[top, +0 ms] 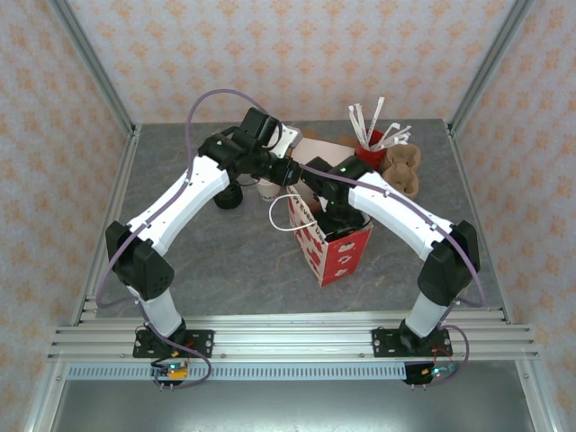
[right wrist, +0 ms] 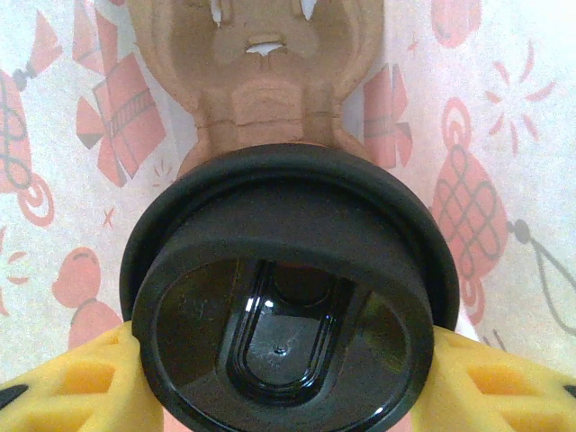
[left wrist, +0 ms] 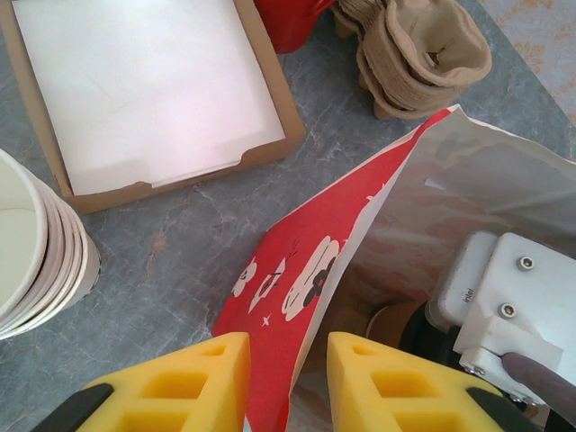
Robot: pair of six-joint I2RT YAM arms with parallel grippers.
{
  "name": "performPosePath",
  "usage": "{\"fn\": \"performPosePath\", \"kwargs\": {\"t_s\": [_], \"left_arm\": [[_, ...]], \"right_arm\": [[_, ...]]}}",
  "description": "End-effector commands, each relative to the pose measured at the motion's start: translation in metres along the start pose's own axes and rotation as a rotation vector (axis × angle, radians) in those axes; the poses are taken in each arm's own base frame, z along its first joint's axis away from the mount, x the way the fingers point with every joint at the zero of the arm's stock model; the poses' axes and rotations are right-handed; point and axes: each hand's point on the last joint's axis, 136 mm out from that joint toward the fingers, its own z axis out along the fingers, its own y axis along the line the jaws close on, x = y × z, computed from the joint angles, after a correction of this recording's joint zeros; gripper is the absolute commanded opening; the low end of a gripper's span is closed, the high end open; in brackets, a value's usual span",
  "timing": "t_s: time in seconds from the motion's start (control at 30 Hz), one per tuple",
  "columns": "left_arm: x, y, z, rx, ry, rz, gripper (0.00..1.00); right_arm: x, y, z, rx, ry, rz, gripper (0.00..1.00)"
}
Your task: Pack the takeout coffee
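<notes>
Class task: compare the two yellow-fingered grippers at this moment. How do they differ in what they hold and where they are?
The left gripper is empty at the thin red rim of the gift bag, jaws narrow; the right gripper clasps the black-lidded takeout coffee, jaws wider. The left stays at the bag's mouth; the right reaches inside. Both have yellow fingers.

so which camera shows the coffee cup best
The right wrist view: the coffee cup's black lid sits close up between yellow fingers. The left wrist view gives a brown glimpse inside the red bag; overhead, the arm covers it.
</notes>
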Motion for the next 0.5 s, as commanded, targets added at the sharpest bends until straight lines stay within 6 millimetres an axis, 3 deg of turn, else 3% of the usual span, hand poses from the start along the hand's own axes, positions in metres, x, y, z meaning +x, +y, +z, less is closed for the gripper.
{"fn": "performPosePath", "kwargs": {"t_s": [0.0,0.47], "left_arm": [[-0.0029,-0.0024,-0.0061,-0.003,-0.019,0.007,0.29],[-0.0025,-0.0018,-0.0060,-0.004,-0.017,0.007,0.29]], "right_arm": [[0.0007,-0.0018,0.0015,-0.003,-0.002,-0.009,0.52],[-0.0004,-0.0020,0.0041,0.002,0.002,-0.012,0.52]]}}
